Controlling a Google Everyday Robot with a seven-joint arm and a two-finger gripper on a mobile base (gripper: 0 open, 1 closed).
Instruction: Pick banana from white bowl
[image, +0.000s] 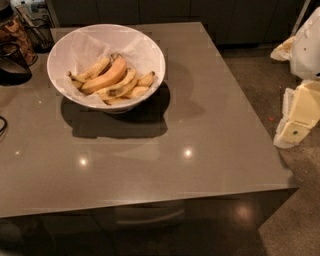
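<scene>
The white bowl (106, 50) is large and round with flaring sides, lined with crinkled white paper. It stands on the far left part of the grey counter (200, 125). Several yellow bananas (111, 77) with brown spots lie piled in it; the biggest one lies across the top. My white and cream arm hangs at the right edge of the view, beyond the counter's right side and over the floor. Its gripper (291, 131) is far right of the bowl and holds nothing that I can see.
A dark wire basket (37, 30) and a jar of snacks (15, 32) stand at the back left corner. A black rounded object (11, 65) sits at the left edge. Dark cabinets (200, 15) run behind the counter.
</scene>
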